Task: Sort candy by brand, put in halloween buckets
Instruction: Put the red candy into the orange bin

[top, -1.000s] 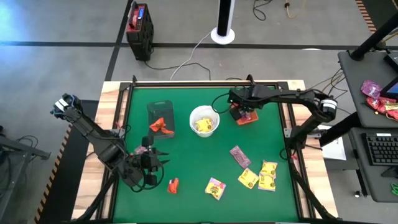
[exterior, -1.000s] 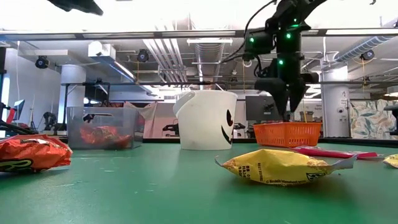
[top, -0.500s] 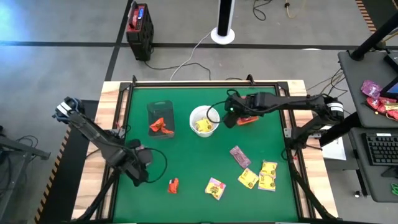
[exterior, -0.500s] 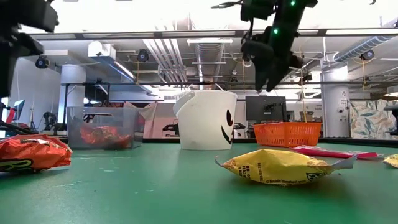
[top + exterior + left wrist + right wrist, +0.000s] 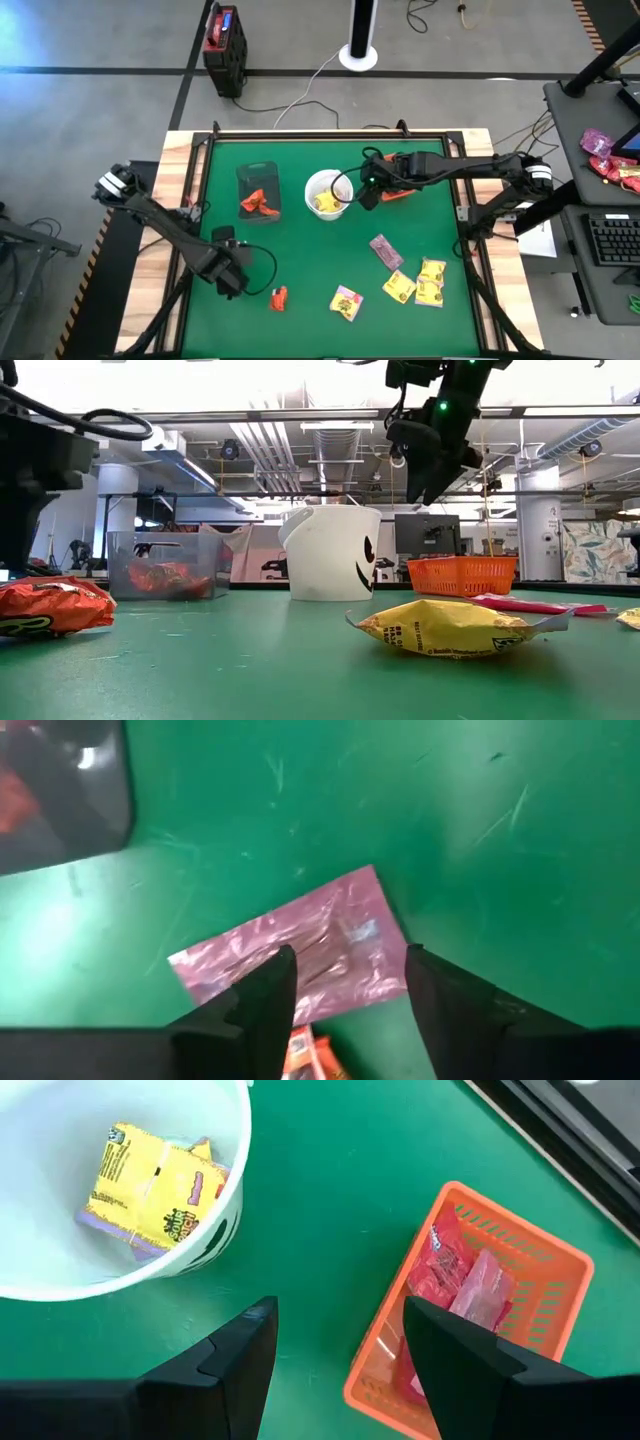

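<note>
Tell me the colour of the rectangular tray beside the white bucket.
Orange tray, a mesh-sided basket; the right wrist view shows it best.
</note>
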